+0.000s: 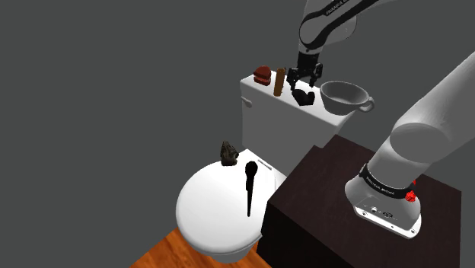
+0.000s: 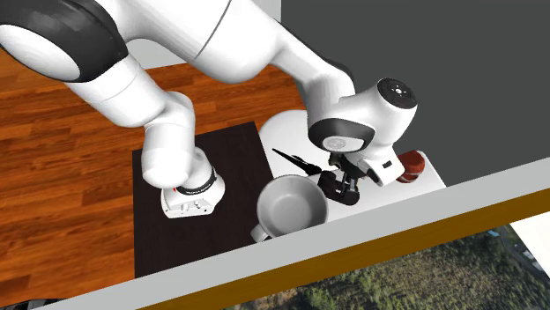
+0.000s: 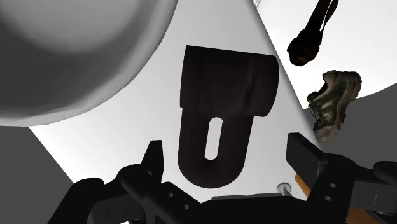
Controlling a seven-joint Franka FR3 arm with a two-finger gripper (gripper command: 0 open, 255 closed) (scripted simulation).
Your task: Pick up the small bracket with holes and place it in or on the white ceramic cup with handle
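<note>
A: Bracket?
B: One black slotted bracket [image 3: 222, 83], lying flat on the white toilet tank lid [image 1: 255, 87], near the one grey cup [image 1: 344, 95].
A: Room?
B: Grey walls, wood floor [image 1: 183, 251]. The tank lid also carries one red lump [image 1: 262, 74] and one brown cylinder [image 1: 279, 81]. The toilet seat lid [image 1: 209, 217] has one shoe [image 1: 228, 152] and one black stick-like tool [image 1: 250, 183].
A: Arm?
B: It reaches out from the dark stand [image 1: 327, 198]. The gripper [image 1: 303, 82] points down over the bracket, fingers spread wide either side, gripping nothing.
</note>
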